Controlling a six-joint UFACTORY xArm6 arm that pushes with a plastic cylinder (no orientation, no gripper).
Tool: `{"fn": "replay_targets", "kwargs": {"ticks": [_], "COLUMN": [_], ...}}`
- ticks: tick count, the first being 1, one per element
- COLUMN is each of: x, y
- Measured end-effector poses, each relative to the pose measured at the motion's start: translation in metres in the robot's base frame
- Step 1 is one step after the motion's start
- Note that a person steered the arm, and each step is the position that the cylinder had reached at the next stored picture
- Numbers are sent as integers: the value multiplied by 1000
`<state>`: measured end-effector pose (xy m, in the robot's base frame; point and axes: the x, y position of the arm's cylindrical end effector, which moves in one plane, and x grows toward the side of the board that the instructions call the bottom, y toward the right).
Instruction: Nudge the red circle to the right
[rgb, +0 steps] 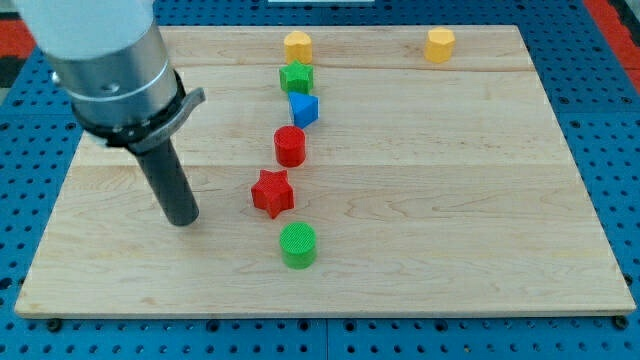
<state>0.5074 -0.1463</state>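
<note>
The red circle (290, 146) stands near the middle of the wooden board (450, 200), in a column of blocks. My tip (183, 220) rests on the board to the left of the column, well left of and below the red circle, about level with the red star (272, 193). It touches no block.
Above the red circle are a blue block (304, 109), a green star (296, 77) and a yellow block (297, 45). A green circle (297, 245) lies below the red star. A yellow hexagon (439, 45) sits at the top right.
</note>
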Motion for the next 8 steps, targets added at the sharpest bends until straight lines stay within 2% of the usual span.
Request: {"fn": "replay_targets", "kwargs": {"ticks": [2, 3, 4, 7, 8], "x": [-17, -17, -19, -59, -74], "y": [76, 89, 90, 18, 26]}}
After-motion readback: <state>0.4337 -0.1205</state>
